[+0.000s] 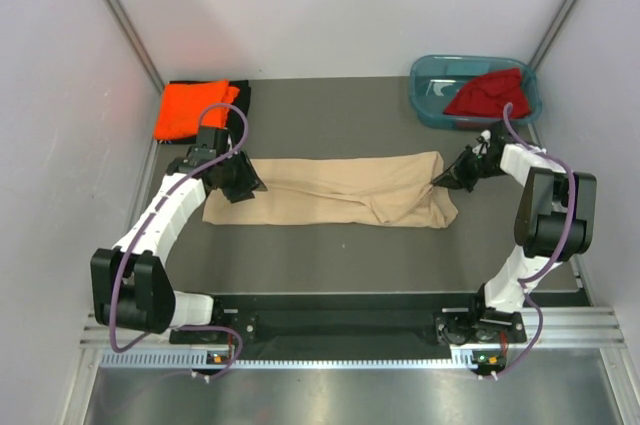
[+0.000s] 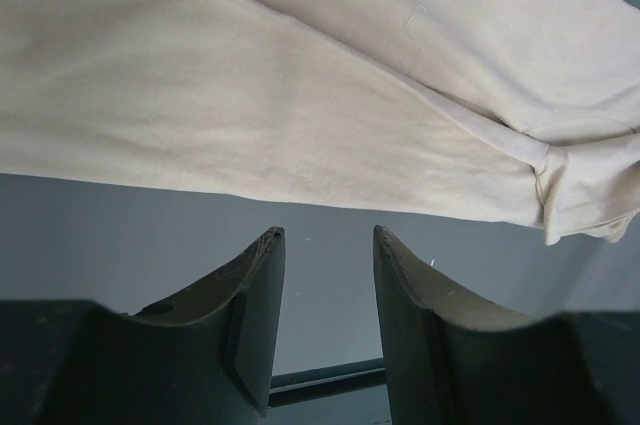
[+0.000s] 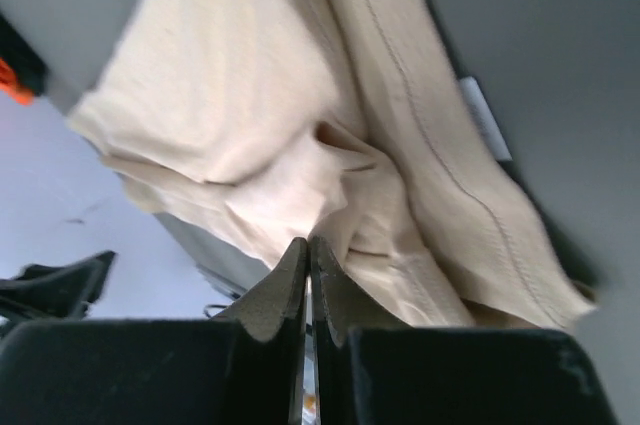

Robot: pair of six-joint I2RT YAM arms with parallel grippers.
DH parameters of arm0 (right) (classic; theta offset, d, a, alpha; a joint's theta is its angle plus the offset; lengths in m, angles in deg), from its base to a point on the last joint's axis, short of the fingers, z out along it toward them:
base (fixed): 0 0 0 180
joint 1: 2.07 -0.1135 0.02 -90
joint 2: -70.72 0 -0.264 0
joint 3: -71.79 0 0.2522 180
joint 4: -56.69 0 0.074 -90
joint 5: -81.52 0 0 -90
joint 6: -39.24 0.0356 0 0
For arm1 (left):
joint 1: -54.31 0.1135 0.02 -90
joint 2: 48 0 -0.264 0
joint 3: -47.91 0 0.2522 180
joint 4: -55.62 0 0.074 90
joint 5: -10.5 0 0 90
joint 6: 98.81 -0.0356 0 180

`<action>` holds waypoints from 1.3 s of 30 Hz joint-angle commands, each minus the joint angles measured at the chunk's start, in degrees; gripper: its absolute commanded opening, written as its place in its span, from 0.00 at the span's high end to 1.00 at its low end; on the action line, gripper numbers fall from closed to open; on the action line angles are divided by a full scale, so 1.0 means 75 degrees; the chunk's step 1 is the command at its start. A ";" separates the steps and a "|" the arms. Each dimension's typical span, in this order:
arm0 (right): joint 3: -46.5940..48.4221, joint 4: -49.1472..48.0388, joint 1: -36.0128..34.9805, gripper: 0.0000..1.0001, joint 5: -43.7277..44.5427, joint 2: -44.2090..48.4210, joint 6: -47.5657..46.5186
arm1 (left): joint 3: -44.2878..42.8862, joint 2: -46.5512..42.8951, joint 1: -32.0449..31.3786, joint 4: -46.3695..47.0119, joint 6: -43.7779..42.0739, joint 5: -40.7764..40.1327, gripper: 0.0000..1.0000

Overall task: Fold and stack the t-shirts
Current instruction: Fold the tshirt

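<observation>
Pinching beige t-shirt end in clenched right gripper; close parted, empty left gripper on opposite end before lifting both evenly.

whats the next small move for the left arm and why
Probably ease the left arm's fingers forward and close them on the near edge of the beige-tan cloth t-shirt: they stand apart over grey table, cloth just beyond, while the right arm's fingers look pinched shut on its other end.
</observation>
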 commanded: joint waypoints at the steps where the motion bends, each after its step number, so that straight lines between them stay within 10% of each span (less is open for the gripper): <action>1: 0.0301 -0.0962 0.0052 1.00 -0.0445 0.0182 0.1364 | -0.0257 0.0082 -0.0016 0.0036 -0.0164 0.0097 0.55; 16: 0.1097 -0.3143 -0.0404 1.00 -0.0505 -0.1047 0.4084 | 0.0025 0.0187 -0.0016 0.0270 -0.0187 0.0530 0.55; 39: 0.2069 -0.2840 -0.0909 0.98 -0.0095 -0.1869 0.3699 | 0.0083 0.0515 -0.0133 0.0749 -0.0234 0.1280 0.50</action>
